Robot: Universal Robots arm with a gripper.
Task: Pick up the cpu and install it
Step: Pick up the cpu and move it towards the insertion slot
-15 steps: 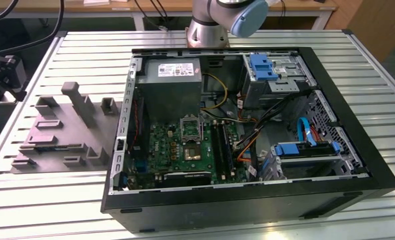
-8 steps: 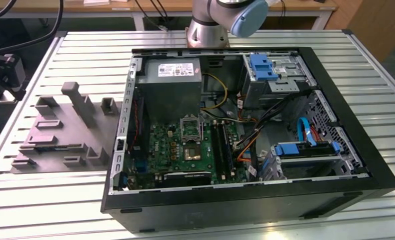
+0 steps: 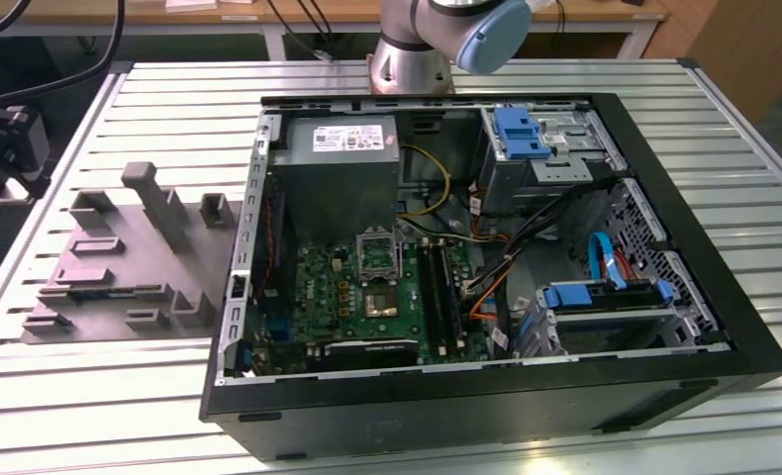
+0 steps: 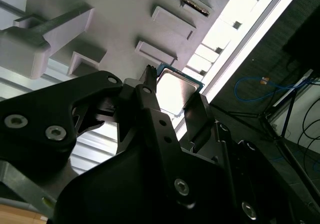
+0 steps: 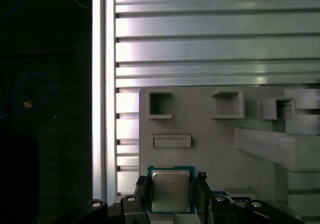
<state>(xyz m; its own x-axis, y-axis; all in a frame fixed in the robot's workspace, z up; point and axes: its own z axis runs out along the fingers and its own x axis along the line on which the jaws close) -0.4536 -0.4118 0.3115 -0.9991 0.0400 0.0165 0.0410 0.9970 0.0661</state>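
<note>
In both wrist views the tool [image 5: 171,180] is clamped on the cpu [image 5: 171,191], one dark finger [image 5: 141,186] against one edge of the chip and the other against the opposite edge. The chip lies flat between them with its silvery top toward the first wrist camera and a thin teal border around it. In the second wrist view the same cpu [image 4: 177,94] shows as a bright square between the black fingertips of the tool [image 4: 172,87]. Behind it is the grey fixture plate [image 4: 115,24] with its raised blocks and shallow pockets. The chip looks large against the square pockets of the fixture plate [image 5: 200,114], so it appears to be held clear of the plate rather than resting on it. The ribbed metal counter [image 5: 215,49] runs beyond the plate to its edge, with dark floor past that. In the exterior view the fixture plate [image 3: 114,277] lies on the counter [image 3: 166,99] at the exterior view's left. Just beside it, filling the centre and right of the frame, is the open black computer case [image 3: 497,406]. The green motherboard [image 3: 351,297] is exposed in the lower left of the case's interior, and the arm's base [image 3: 418,49] stands at the top centre.
</note>
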